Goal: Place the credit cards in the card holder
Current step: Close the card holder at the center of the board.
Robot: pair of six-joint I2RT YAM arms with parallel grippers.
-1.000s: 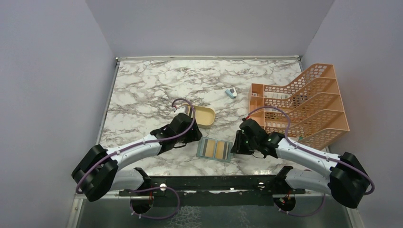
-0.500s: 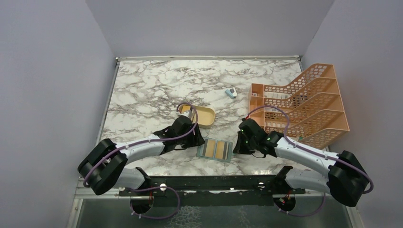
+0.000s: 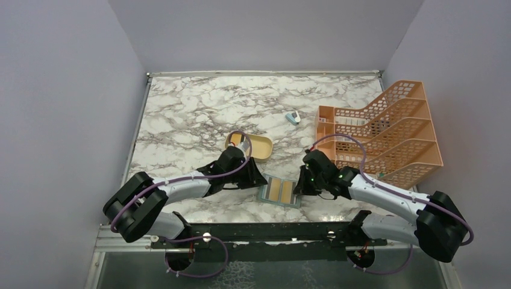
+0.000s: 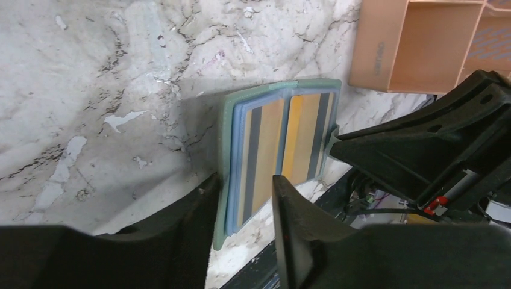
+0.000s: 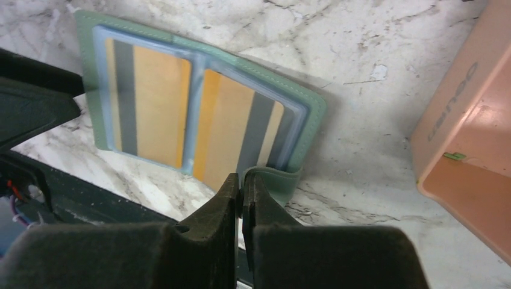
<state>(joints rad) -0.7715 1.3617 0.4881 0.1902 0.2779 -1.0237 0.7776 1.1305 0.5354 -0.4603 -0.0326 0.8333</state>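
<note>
At the near edge of the table (image 3: pixel 193 108): the card holder (image 5: pixel 88 60) lay open about midway along, between your two arms.
Credit cards (image 5: pixel 158 102): two tan ones with grey stripes sat in the pale blue pockets, one in each half. A loose card showed in the tan dish.
Right gripper (image 5: pixel 241 180): within the last second your jaws had come together, and they seemed to nip the holder's near right corner.
Left gripper (image 4: pixel 244 186): you had swung it over from beside the tan dish (image 3: pixel 258 147). Its fingers stood partly apart, astride the holder's left edge, and narrower than a second before.
Holder shift: it sat slightly further right than before and looked narrower from above.
Meaning: both cards in the holder seemed stowed, so you were probably bracing the holder or getting ready to fold it. A card still remained in the dish.
</note>
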